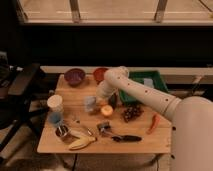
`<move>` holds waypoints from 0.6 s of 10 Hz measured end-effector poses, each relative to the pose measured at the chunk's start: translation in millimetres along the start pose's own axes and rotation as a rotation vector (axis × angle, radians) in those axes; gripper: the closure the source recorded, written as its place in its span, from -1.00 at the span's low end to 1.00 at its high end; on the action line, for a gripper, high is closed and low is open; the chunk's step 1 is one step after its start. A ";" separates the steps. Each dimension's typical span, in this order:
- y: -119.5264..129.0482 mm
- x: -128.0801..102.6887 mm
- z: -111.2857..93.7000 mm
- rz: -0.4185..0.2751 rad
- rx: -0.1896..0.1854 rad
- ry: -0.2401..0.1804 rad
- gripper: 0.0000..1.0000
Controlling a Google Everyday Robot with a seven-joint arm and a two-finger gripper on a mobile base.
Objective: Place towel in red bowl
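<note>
The table [150, 144] holds a purple bowl [74, 76], tray [160, 80], cup [54, 103], banana [80, 144], grapes [132, 112], chili [154, 123] and an orange fruit [106, 110] just beside the gripper [100, 99].

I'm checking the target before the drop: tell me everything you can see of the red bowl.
The red bowl is round, orange-red and smooth-looking, upright at the back edge of the wooden table. A purple bowl sits beside it, apart. The robot's white arm crosses its right side and hides that part. Its inside cannot be made out. The gripper hangs lower, toward the table's middle, clear of the bowl.
</note>
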 end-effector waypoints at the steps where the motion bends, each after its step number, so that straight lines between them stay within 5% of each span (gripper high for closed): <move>1: -6.8 9.5 -9.2 0.017 0.019 0.011 1.00; 4: -17.4 59.9 -41.8 0.120 0.083 0.039 1.00; 6: -17.9 59.6 -42.0 0.122 0.085 0.037 1.00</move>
